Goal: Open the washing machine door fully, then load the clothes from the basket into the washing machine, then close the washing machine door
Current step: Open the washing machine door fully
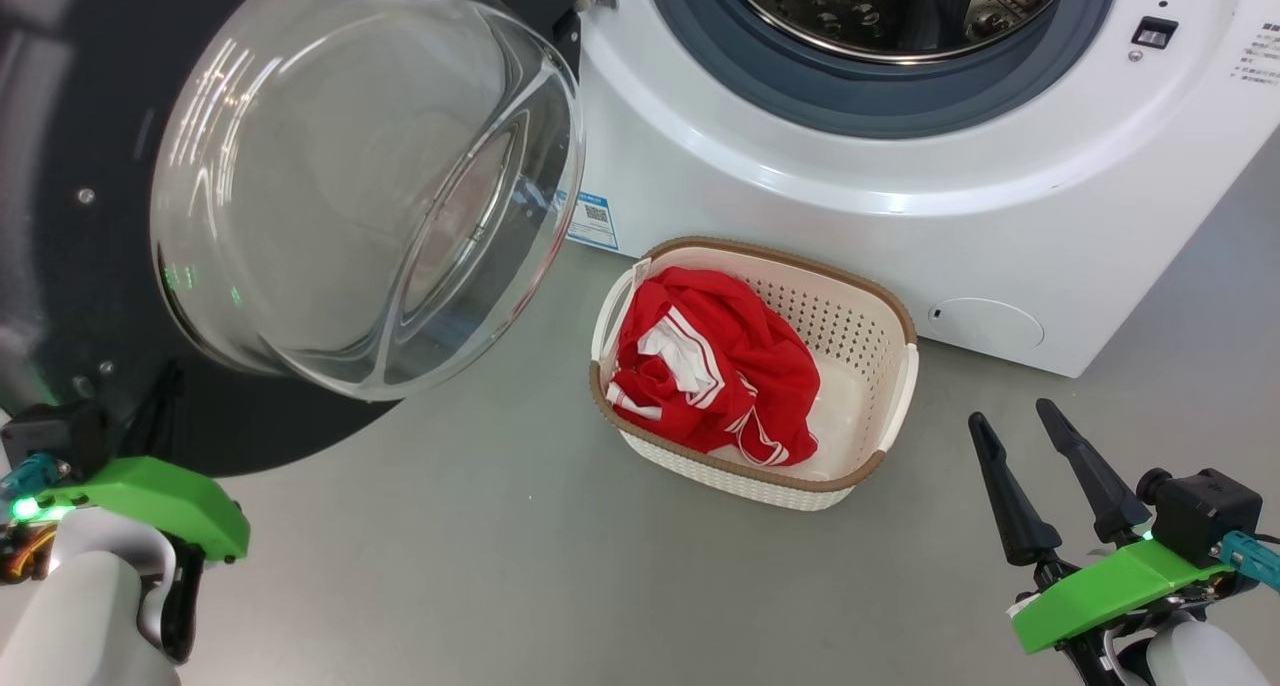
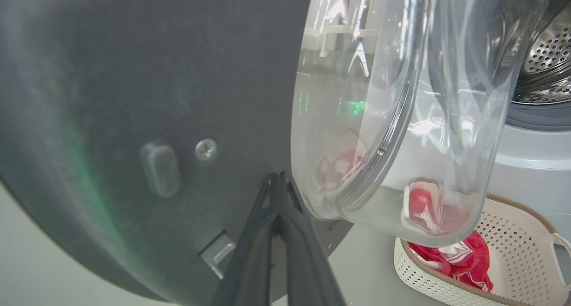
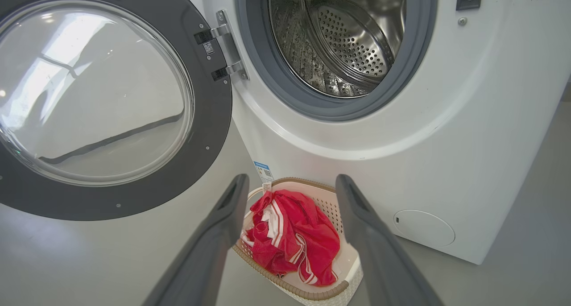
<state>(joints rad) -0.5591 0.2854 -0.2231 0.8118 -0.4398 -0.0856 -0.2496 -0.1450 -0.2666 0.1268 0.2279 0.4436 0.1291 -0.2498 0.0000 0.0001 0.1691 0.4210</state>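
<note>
Washing machine door (image 1: 290, 196) stands swung wide, dark rim right at my left gripper's (image 2: 279, 179) closed fingertips. Clothes (image 1: 720, 366) lie in basket (image 1: 850, 316), ahead of my right gripper (image 1: 1010, 414), spread and empty. Risk: door could drift back over basket once I back off; red fabric may snag basket rim.

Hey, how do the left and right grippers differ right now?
The left gripper has its fingers pressed together; the right gripper has its fingers spread apart. The left one is up at the dark rim of the washing machine door; the right one hangs free above the floor, aimed toward the basket. Both have long dark fingers on green mounts, and neither holds the clothes.
</note>
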